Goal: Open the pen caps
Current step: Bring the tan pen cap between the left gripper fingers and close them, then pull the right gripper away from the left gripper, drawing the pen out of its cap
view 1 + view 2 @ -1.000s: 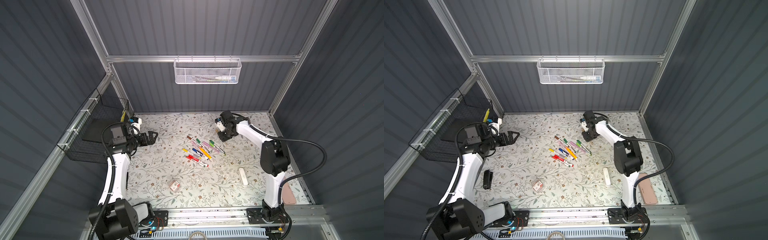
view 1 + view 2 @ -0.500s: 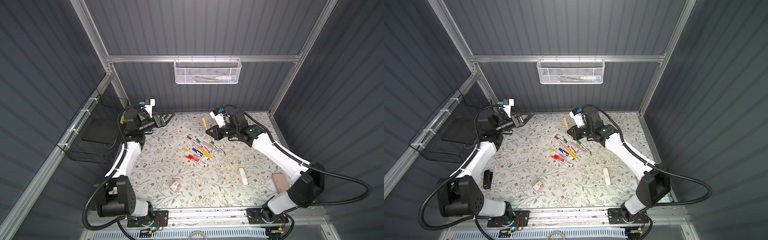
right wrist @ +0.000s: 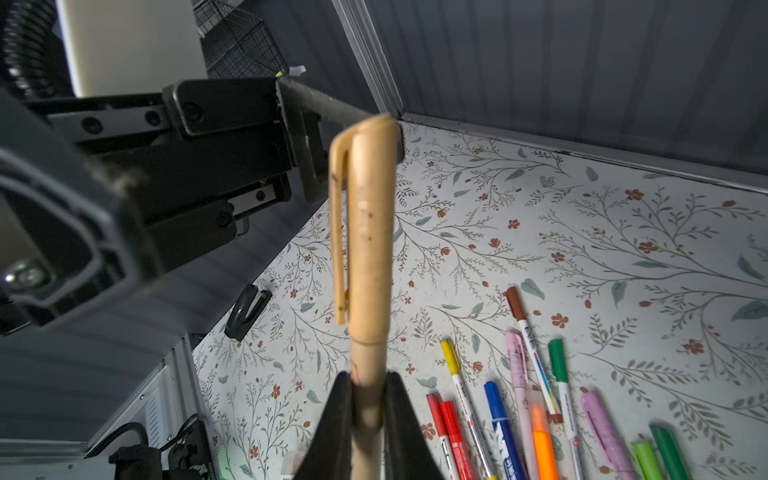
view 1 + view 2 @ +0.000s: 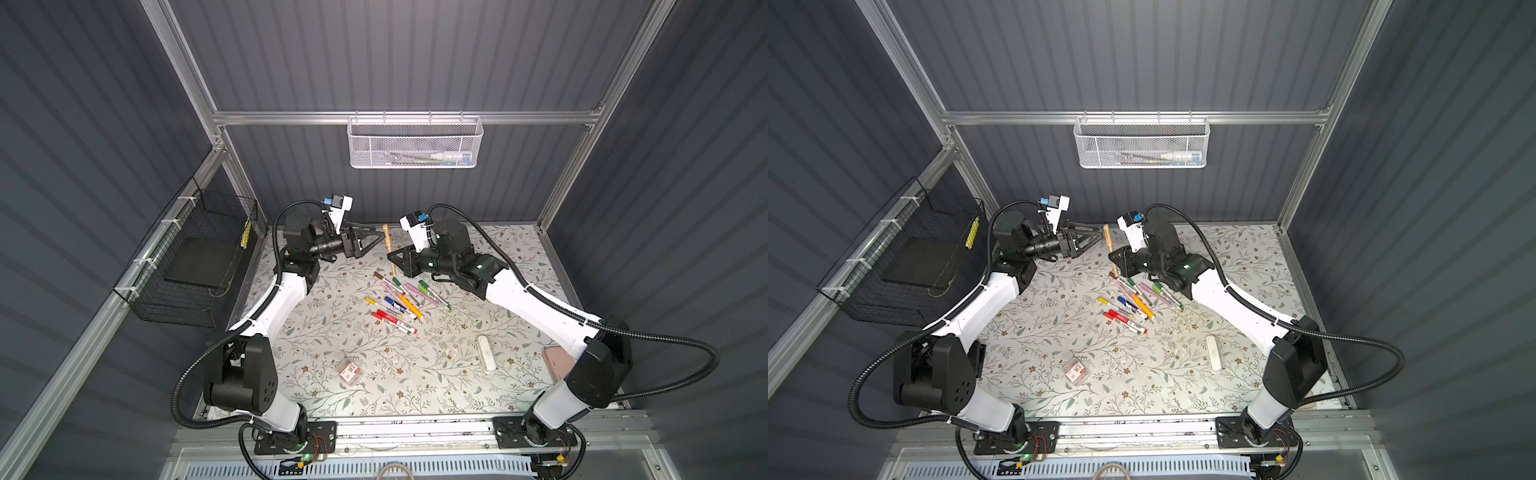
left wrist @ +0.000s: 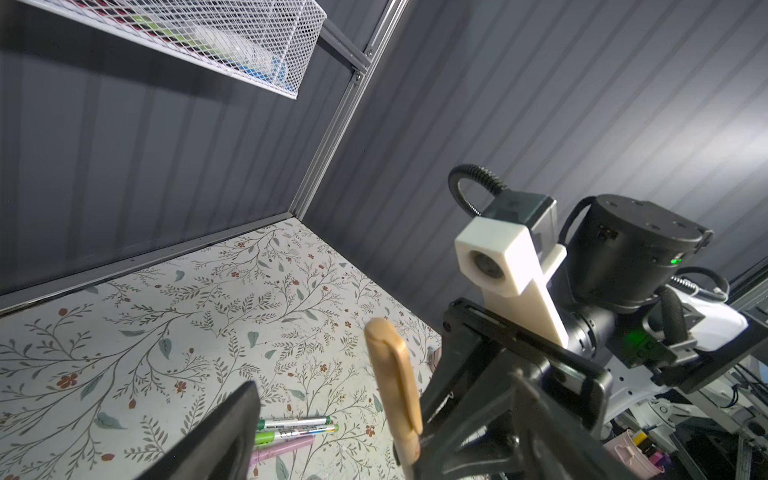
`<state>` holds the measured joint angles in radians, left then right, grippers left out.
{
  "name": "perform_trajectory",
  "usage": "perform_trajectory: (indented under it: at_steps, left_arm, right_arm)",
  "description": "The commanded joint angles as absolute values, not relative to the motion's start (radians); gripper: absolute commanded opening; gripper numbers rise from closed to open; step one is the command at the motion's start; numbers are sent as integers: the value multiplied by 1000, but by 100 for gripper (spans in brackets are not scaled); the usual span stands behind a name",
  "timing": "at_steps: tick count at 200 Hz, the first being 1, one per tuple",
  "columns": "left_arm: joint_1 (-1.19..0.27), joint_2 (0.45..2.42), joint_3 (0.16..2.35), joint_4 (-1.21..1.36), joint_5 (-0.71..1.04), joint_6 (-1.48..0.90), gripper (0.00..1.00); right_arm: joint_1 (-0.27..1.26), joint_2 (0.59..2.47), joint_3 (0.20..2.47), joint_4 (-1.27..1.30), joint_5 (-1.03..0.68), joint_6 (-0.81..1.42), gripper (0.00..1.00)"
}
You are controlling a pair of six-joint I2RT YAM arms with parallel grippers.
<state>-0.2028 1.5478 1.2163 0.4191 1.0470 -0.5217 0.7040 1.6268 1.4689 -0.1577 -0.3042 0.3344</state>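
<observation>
My right gripper is shut on the barrel of a tan pen, held above the table near the back wall. Its tan cap is on and points up and away. My left gripper is open; its fingertips reach the cap's upper end from the left, and I cannot tell if they touch. The other pens lie capped in a loose cluster mid-table, with brown, yellow, green, blue and red caps. Both top views show the grippers meeting.
A white oblong case lies at front right, beside a pink object. A small clear box with a red label sits at front centre. A black wire basket hangs on the left wall, a white mesh basket on the back wall.
The left gripper has moved right, up to the tan pen's cap, and its jaws have narrowed a little. The right gripper has lifted the pen higher and moved it left.
</observation>
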Motion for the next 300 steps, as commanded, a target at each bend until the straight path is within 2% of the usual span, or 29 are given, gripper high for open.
perform_trajectory:
  at_steps: [1,26,54,70,113,133,223,271,300]
  left_arm:
    - [-213,1551,1222,364,1041,-442,91]
    - [-215,1555,1221,342,1034,-433,86]
    - [-216,1556,1232,329,1017,-439,74]
    - [-216,1557,1241,318,1003,-444,69]
    - [-216,1557,1253,318,948,-497,68]
    - [-218,1563,1270,326,937,-513,62]
    - [-225,1573,1288,296,920,-493,50]
    - [-229,1576,1293,296,921,-492,36]
    - [-229,1579,1301,284,921,-486,21]
  right_arm:
    - [713,1644,1515,-123,-282,341,2]
    - [718,1665,1540,-131,-284,331,2]
    - [727,1690,1577,-169,-247,313,2]
    - [741,1701,1600,-203,-175,298,2]
    - [806,1740,1672,-297,71,231,2]
    - [823,1750,1687,-304,131,225,2]
    - [851,1802,1752,-324,144,206,2]
    - [851,1817,1773,-336,140,195,2]
    - [851,1822,1776,-343,145,189,2]
